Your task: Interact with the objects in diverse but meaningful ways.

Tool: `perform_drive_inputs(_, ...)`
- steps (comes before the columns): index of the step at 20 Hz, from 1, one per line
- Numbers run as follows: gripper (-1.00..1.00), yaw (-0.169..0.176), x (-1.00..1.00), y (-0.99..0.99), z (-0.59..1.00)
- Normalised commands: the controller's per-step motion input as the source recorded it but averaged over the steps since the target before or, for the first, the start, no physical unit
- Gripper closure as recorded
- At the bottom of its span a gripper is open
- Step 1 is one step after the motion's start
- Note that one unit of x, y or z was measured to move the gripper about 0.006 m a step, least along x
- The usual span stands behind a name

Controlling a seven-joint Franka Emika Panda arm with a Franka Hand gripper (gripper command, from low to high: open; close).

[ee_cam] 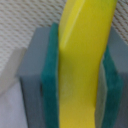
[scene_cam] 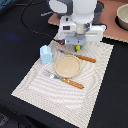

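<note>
My gripper (scene_cam: 76,45) hangs over the far part of the striped placemat (scene_cam: 95,85), shut on a yellow banana (scene_cam: 77,48) whose tip pokes out below the fingers. In the wrist view the banana (ee_cam: 82,60) fills the gap between the green finger pads (ee_cam: 50,75) of the gripper (ee_cam: 80,80). A pale blue-white carton (scene_cam: 46,53) stands upright on the mat at the exterior view's left of the gripper. The dark pot (scene_cam: 100,9) is mostly hidden behind the arm.
A round wooden plate (scene_cam: 67,66) lies mid-mat. An orange-handled fork (scene_cam: 64,79) lies on its near side and an orange-handled knife (scene_cam: 84,58) on its far side. A brown board (scene_cam: 112,30) and a pale bowl (scene_cam: 122,17) sit at the back right.
</note>
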Motion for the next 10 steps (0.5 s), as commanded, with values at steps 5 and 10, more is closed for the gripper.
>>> perform_drive_inputs(5, 1.00, -0.073, 0.28, -0.38, 1.00)
perform_drive_inputs(10, 1.00, -0.003, 0.16, -0.88, 0.53)
